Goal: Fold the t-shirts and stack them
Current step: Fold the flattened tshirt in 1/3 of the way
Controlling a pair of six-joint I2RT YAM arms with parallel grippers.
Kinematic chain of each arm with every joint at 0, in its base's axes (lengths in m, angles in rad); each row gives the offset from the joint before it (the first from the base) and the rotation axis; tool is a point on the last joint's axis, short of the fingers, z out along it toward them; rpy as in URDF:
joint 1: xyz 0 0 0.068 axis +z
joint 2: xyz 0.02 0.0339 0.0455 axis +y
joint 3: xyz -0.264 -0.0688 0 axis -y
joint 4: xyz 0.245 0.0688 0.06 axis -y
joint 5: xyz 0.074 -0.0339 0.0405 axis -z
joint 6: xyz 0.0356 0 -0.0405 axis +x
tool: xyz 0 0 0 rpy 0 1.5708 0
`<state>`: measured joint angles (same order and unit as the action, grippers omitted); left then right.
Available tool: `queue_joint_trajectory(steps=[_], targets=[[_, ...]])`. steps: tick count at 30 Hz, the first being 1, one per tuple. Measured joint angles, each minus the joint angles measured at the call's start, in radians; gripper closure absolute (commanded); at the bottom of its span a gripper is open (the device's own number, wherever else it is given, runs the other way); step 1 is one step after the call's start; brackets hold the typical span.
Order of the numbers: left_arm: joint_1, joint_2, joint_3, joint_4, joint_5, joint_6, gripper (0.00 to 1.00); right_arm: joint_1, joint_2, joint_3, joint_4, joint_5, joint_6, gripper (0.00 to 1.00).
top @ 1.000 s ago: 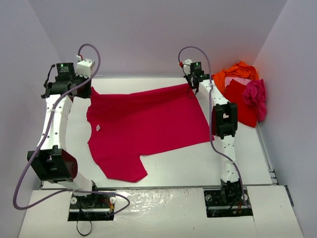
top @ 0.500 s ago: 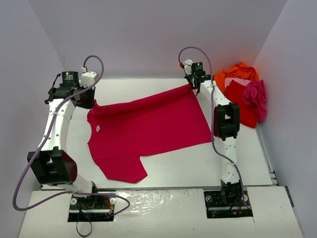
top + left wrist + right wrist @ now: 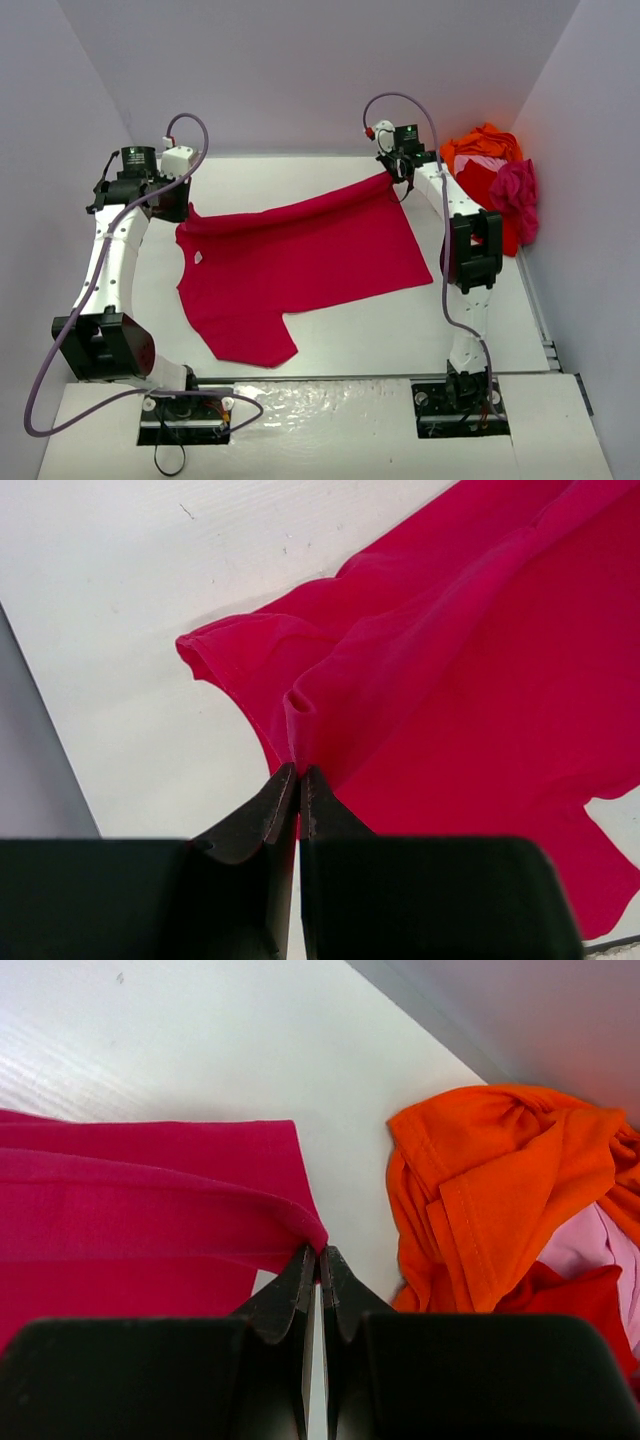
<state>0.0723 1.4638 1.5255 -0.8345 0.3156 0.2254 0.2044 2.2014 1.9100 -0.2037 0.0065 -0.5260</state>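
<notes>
Crimson t-shirt has both side edges clamped, far corners visible beyond left pincer and right pincer.

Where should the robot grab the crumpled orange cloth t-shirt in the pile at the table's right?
Probably pinch the stitched hem fold on the orange t-shirt, coming from above on its side facing the white table. That fold stands up, while pale pink cloth and red cloth crowd its other side. The right gripper must first release the crimson cloth t-shirt.
</notes>
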Motion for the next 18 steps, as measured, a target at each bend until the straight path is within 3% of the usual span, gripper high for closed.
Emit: queue_joint_trajectory(steps=[7,18], targets=[[0.0,-0.001,-0.001,0.0,-0.004,0.002,1.0,0.023,-0.102,-0.127,-0.037,-0.031,-0.054,1.0],[0.0,-0.017,-0.001,-0.001,-0.01,0.006,1.0,0.068,-0.111,-0.192,-0.128,-0.067,-0.111,1.0]])
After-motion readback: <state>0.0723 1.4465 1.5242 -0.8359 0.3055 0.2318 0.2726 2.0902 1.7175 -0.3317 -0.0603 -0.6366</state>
